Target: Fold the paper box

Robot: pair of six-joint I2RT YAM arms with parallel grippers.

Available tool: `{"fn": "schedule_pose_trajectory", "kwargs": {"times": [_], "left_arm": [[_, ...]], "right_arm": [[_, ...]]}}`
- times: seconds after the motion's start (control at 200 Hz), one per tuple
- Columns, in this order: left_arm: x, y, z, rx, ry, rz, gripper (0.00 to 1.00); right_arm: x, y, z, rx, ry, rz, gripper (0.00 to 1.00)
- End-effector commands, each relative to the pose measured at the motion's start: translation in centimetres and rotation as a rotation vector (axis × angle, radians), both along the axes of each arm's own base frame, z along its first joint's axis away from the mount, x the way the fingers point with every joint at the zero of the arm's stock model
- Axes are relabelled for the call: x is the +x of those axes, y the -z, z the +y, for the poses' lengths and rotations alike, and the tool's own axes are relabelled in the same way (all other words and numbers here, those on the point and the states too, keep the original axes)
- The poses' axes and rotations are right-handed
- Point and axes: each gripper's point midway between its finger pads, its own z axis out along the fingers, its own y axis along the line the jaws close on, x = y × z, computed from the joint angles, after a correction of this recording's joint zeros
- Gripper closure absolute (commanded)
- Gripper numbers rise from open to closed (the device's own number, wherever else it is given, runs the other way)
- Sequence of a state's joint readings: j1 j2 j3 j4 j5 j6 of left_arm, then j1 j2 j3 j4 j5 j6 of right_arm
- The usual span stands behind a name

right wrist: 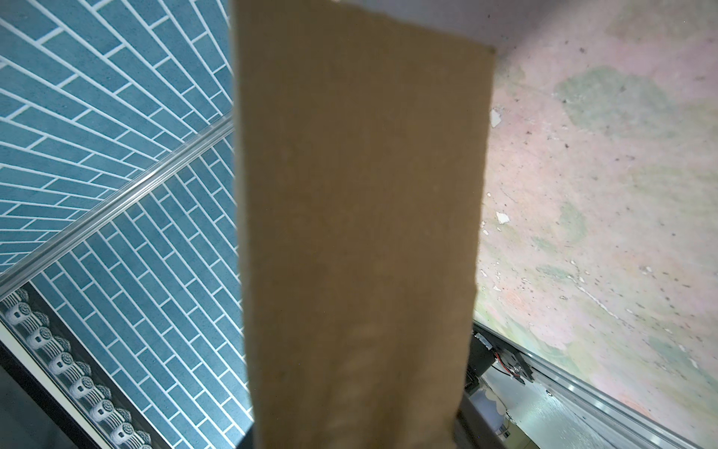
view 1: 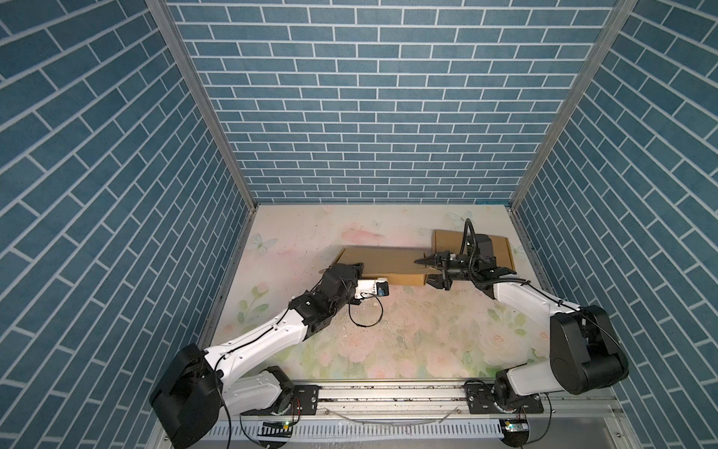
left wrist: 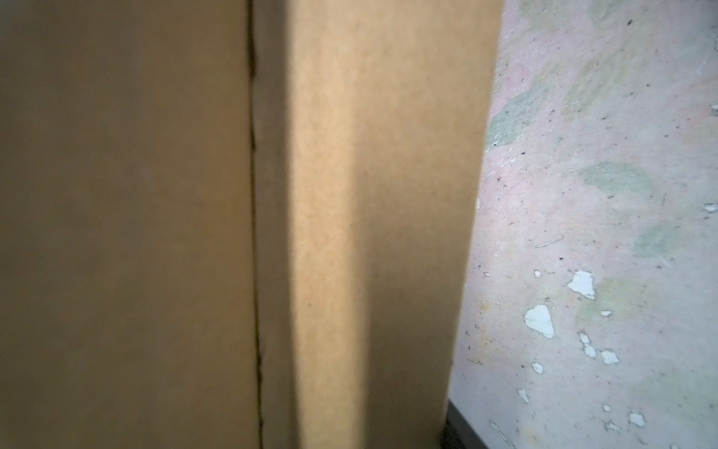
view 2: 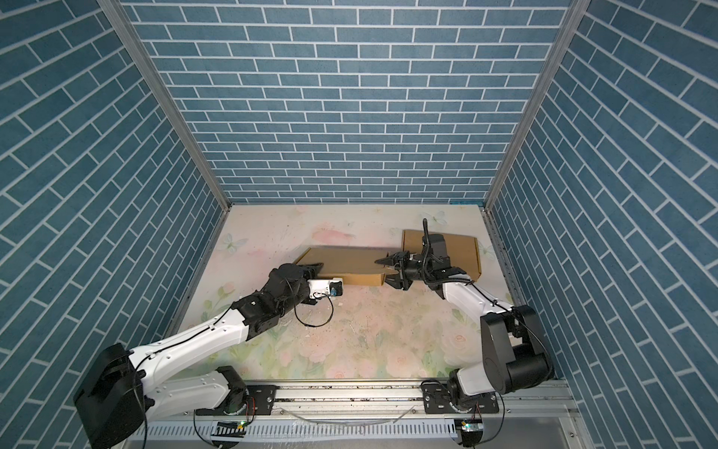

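Observation:
The brown paper box [view 1: 382,262] [view 2: 345,260] is held up over the floral table, its lid panel [view 1: 447,241] flat at the back right. My left gripper [view 1: 354,267] [view 2: 315,267] is at the box's left end, over the front wall. Cardboard [left wrist: 388,194] fills the left wrist view, hiding the jaws except for a dark bit of one finger [left wrist: 458,431]. My right gripper [view 1: 429,271] [view 2: 388,271] straddles the box's right end. In the right wrist view a cardboard strip [right wrist: 361,194] fills the gap between the jaws from side to side.
The table [view 1: 388,334] is worn, with white flaked chips. A loose black cable [view 1: 365,317] loops off the left wrist. Blue brick-pattern walls close in three sides. A metal rail [view 1: 388,392] with both arm bases runs along the front edge.

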State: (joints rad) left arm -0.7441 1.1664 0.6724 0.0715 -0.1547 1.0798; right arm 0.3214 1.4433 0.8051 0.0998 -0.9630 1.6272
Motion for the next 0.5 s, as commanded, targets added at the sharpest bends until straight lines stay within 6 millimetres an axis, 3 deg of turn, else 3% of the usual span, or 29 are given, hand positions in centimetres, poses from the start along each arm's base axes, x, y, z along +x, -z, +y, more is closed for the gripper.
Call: {"fn": "schedule_pose_trajectory", "kwargs": {"times": [0.0,0.235,0.265,0.495], "left_arm": [[-0.4,-0.2,0.2,-0.001,-0.001,-0.001,0.48],[-1.0,0.8,1.1,0.033,-0.031,0.07,0.56],[-0.8,-0.3,0.8,0.014,-0.032,0.066,0.57],[-1.5,-0.1,1.0,0.024,-0.036,0.141,0.57]], "right_arm": [[-0.2,-3.9,0.7,0.082,-0.042,-0.046,0.47],[0.5,-3.2,0.0,0.069,0.005,-0.082,0.37],[0.7,-3.2,-0.2,0.068,0.015,-0.095,0.35],[0.9,-3.5,-1.0,0.068,0.044,-0.128,0.29]]}}
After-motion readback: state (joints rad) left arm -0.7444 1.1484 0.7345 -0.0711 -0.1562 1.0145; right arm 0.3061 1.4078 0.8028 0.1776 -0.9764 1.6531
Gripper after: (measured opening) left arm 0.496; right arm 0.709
